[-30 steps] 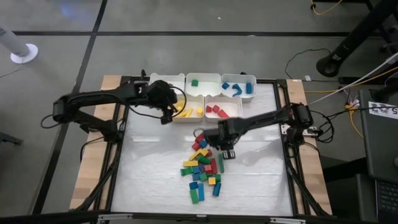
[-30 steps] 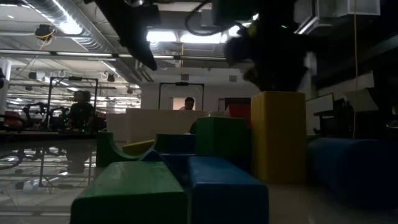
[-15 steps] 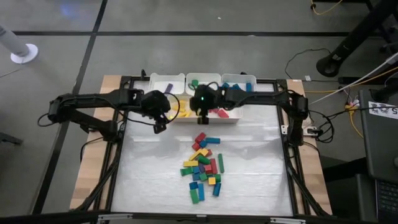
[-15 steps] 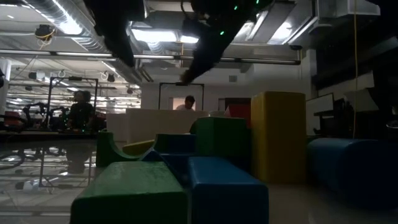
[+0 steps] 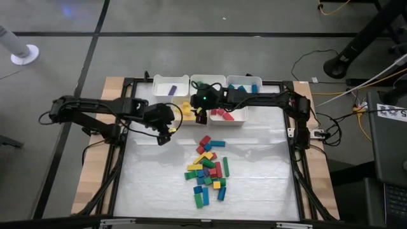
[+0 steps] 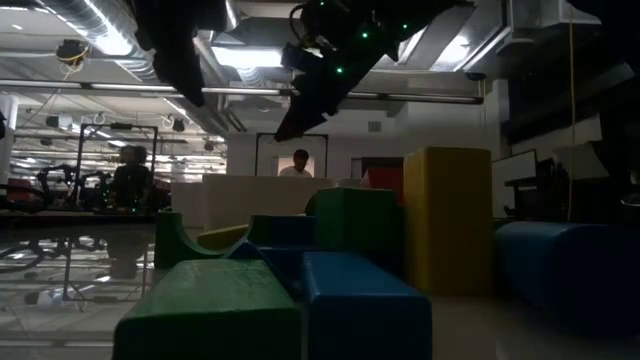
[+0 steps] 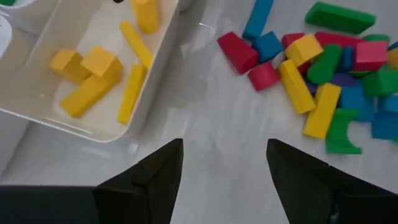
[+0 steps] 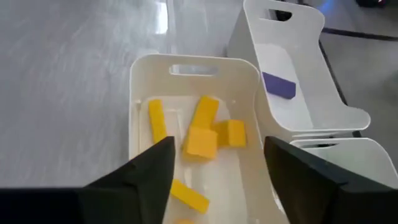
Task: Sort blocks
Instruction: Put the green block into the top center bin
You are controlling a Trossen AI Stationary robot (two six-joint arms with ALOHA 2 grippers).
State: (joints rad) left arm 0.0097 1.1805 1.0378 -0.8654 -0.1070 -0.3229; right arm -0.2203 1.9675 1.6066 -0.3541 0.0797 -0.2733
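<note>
Right end effector [image 8: 214, 171] hangs released above the yellow bin [image 8: 140, 81], dropping a yellow block [image 8: 201, 142] among its matches; left end effector [image 7: 224, 165] waits released beside that bin.

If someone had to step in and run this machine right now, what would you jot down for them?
Right hand: open, empty, above the yellow bin.
Left hand: open, empty, over bare table between that bin and the pile.
Done: several yellow blocks binned; one purple block in its bin; some red ones in theirs.
Left: the mixed pile of red, yellow, green, blue and purple blocks mid-table.
</note>
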